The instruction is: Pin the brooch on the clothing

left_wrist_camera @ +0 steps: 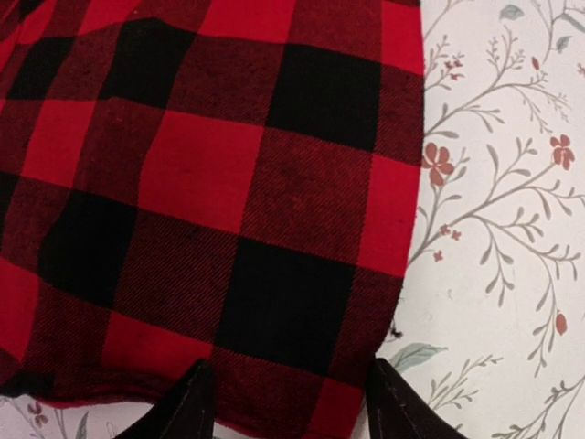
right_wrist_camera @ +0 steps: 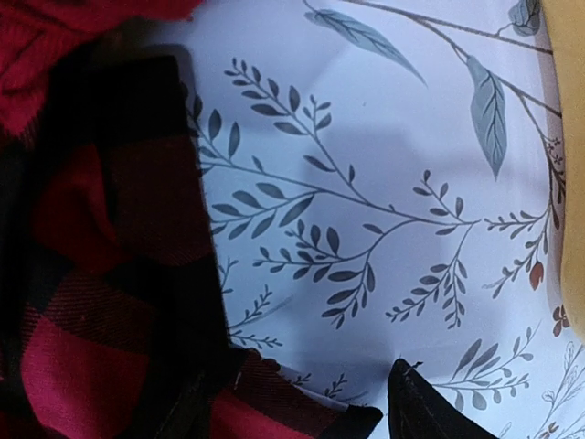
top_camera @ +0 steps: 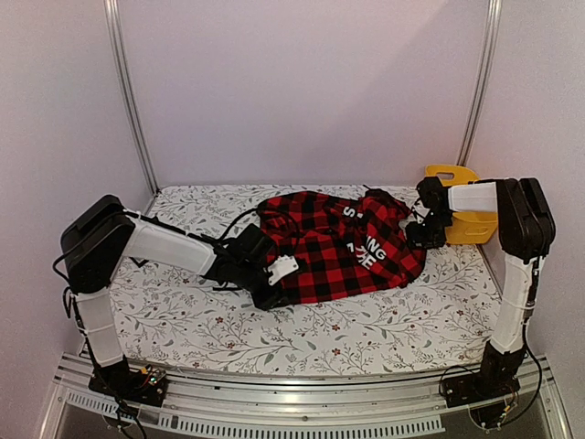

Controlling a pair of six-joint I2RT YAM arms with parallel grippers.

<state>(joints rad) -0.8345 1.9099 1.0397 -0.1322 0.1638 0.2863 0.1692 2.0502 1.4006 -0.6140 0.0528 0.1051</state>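
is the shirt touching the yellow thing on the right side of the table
Apart. The right wrist view shows a wide stretch of bare flowered tablecloth between the shirt and the yellow thing.

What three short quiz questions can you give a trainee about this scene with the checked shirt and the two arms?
1. True or false: the yellow object lies on top of the shirt.
2. What is printed on the table cover? A stripes; B leafy twigs and flowers; C dots.
3. Which is nearer the yellow object, the left claw or the right claw?
Key: 1 false; 2 B; 3 the right claw.
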